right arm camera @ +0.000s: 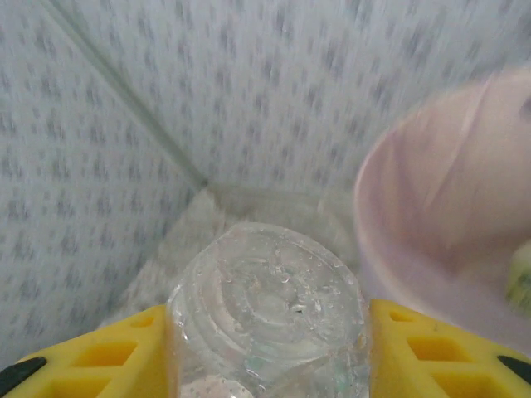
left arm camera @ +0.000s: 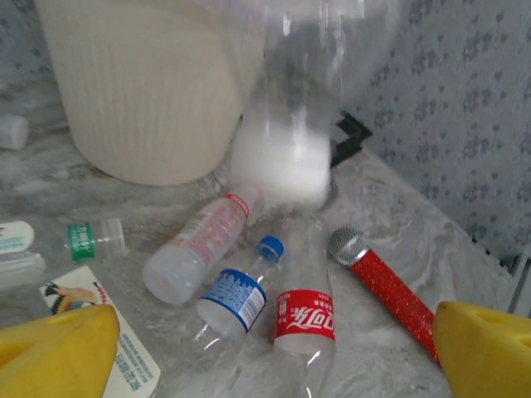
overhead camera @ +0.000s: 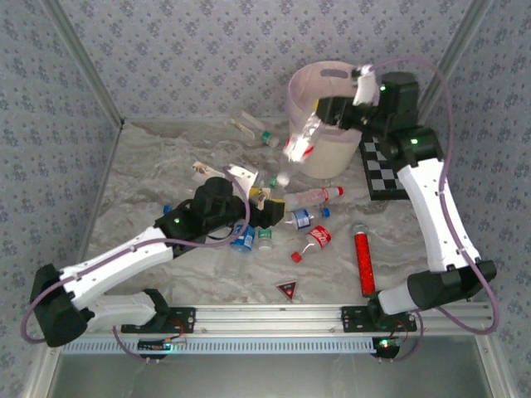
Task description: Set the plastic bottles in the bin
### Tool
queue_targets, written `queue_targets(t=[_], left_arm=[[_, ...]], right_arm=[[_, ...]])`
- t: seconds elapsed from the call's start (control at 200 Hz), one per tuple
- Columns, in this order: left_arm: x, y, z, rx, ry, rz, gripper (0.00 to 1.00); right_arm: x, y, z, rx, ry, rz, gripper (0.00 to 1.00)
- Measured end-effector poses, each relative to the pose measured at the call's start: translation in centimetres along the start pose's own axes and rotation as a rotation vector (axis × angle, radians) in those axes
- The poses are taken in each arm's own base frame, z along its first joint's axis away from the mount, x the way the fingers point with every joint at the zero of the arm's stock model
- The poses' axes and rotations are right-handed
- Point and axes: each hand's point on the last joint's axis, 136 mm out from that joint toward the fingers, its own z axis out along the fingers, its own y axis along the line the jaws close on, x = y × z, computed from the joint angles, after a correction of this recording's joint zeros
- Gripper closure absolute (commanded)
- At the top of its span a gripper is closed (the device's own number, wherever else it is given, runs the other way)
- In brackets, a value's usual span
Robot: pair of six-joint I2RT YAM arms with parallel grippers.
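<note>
**Overhead and wrist views.** The right gripper [overhead camera: 318, 118] stood at 12 o'clock of the table [overhead camera: 149, 191], a marbled grey-white surface. Its yellow fingers [right arm camera: 116, 352] pinched a clear crushed bottle [overhead camera: 299, 145] near its dimpled round base. That bottle hung tilted, neck downward, at the 8 o'clock side of the bin [overhead camera: 340, 153], a round cream bucket with ribbed walls and a smooth pale pink liner. In the right wrist view the bottle's base lay just beside the liner's rim, not over the opening.

The left gripper [overhead camera: 267, 206] was near the table's centre, jaws spread wide with nothing between them.

At 6 o'clock from the bin lay loose bottles, side by side and nearly touching:
- a red-label bottle [left arm camera: 303, 319];
- a blue-label bottle [left arm camera: 236, 298] with a blue cap;
- a frosted bottle [left arm camera: 195, 249] with red print.

A red glitter tube [left arm camera: 390, 286] with a silver cap lay at 3 o'clock of the red-label bottle. A checkerboard [overhead camera: 383, 174] lay flat at the bin's 4 o'clock, and a small red triangle [overhead camera: 286, 289] at the table's 6 o'clock.
</note>
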Motion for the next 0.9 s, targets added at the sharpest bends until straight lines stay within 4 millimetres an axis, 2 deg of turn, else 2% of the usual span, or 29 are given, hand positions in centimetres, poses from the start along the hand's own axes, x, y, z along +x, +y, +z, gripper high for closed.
queue_targets(t=[0.09, 0.21, 0.305, 0.4, 0.475, 0.605, 0.75, 0.9], left_arm=[[-0.7, 0.5, -1.3, -0.029, -0.036, -0.024, 0.03], [0.3, 2.1, -2.0, -0.110, -0.017, -0.068, 0.04], [2.1, 3.8, -2.1, -0.193, 0.031, -0.094, 0.04], [3.9, 5.4, -2.4, -0.266, 0.084, -0.111, 0.05], [4.9, 6.1, -2.7, -0.304, 0.115, -0.121, 0.05], [5.6, 6.7, -3.0, -0.338, 0.134, -0.133, 0.05], [6.4, 7.2, -3.4, -0.365, 0.164, -0.138, 0.05], [7.6, 7.8, -3.9, -0.395, 0.214, -0.140, 0.06]], right_arm=[[-4.5, -1.0, -1.8, 0.073, -0.156, -0.065, 0.69], [-9.3, -2.6, -3.6, 0.204, -0.332, -0.160, 0.69], [-11.8, -4.0, -3.8, 0.305, -0.429, -0.230, 0.68], [-12.8, -6.0, -2.9, 0.391, -0.469, -0.279, 0.68], [-12.5, -7.8, -1.4, 0.441, -0.458, -0.298, 0.69], [-10.8, -10.9, 2.3, 0.497, -0.382, -0.323, 0.69], [-7.3, -13.5, 6.8, 0.518, -0.257, -0.344, 0.70], [-3.0, -15.3, 10.8, 0.510, -0.125, -0.341, 0.71]])
